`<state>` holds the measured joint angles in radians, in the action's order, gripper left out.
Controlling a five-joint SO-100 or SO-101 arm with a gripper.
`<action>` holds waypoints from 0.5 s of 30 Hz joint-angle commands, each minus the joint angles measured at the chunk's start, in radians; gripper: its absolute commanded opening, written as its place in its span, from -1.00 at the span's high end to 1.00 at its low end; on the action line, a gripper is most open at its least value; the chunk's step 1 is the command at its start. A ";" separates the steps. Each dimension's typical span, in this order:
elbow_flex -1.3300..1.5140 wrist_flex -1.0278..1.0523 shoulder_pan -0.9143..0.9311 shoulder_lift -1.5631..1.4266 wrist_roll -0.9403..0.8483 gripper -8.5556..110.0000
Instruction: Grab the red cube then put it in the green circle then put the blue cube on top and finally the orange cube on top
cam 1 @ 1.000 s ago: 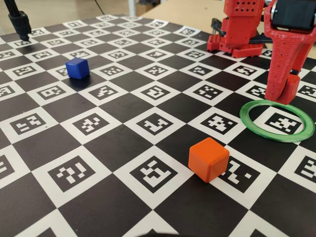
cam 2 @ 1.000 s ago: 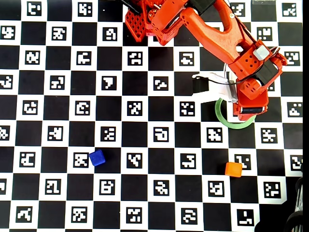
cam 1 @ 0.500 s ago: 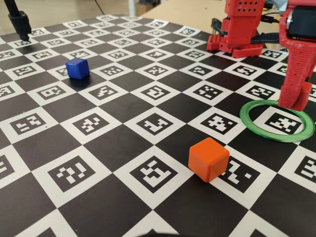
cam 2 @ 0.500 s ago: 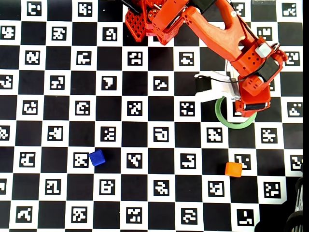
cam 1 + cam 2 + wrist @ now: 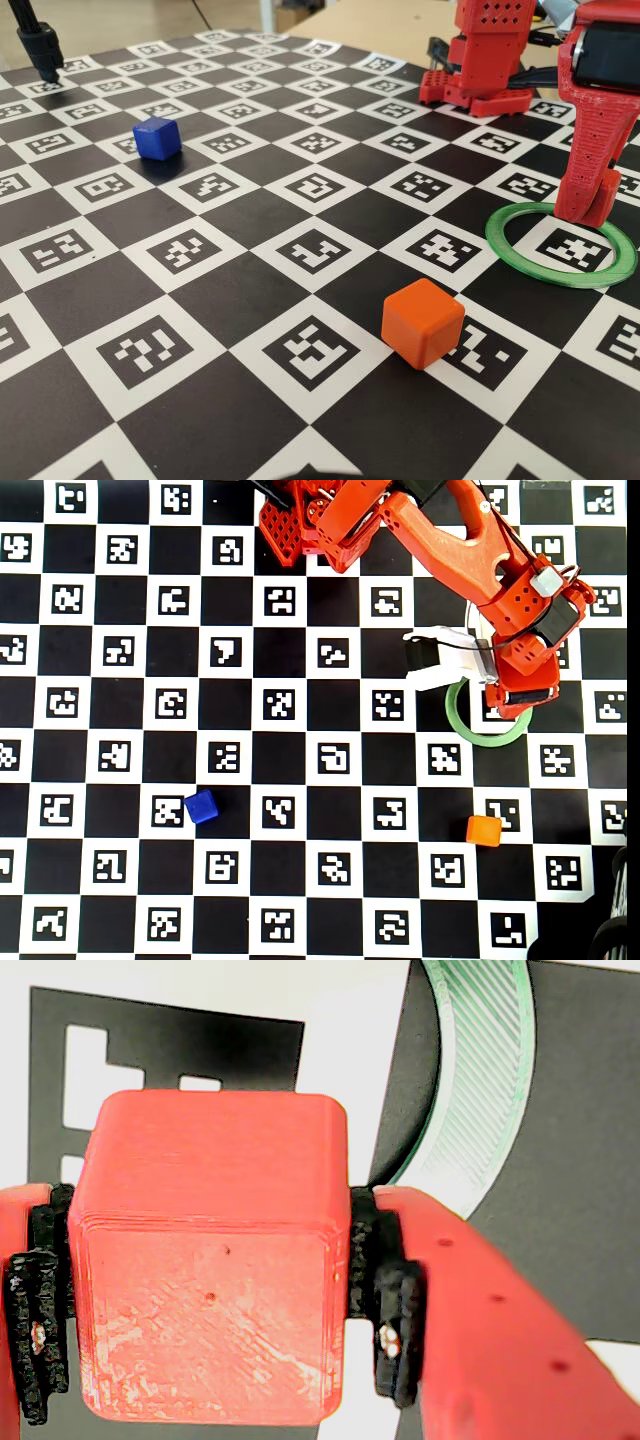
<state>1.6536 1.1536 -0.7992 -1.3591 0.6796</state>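
Observation:
My gripper (image 5: pixel 210 1300) is shut on the red cube (image 5: pixel 210 1260); its black pads press both side faces. In the fixed view the gripper (image 5: pixel 590 205) reaches down at the far inner edge of the green circle (image 5: pixel 494 243). The cube cannot be told apart from the red fingers there. In the wrist view an arc of the green circle (image 5: pixel 485 1060) lies just beyond the cube, upper right. From overhead the gripper (image 5: pixel 515 695) covers the circle's (image 5: pixel 453 718) upper right part. The blue cube (image 5: pixel 157 138) (image 5: pixel 201 806) and the orange cube (image 5: pixel 422 322) (image 5: pixel 484 829) sit apart on the board.
The checkered marker board (image 5: pixel 250 300) covers the table. The arm's red base (image 5: pixel 485 60) (image 5: pixel 310 520) stands at the board's far edge. A black stand (image 5: pixel 40 45) is at the far left corner. The wrist's white camera mount (image 5: pixel 440 660) juts left of the gripper.

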 commanded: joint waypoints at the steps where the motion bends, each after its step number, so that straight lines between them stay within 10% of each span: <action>1: -0.011 -0.002 0.015 -0.120 -0.003 0.87; 15: 0.009 -0.035 0.046 -0.104 0.003 0.87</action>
<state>1.6659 1.1275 -0.7716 -1.3591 0.6796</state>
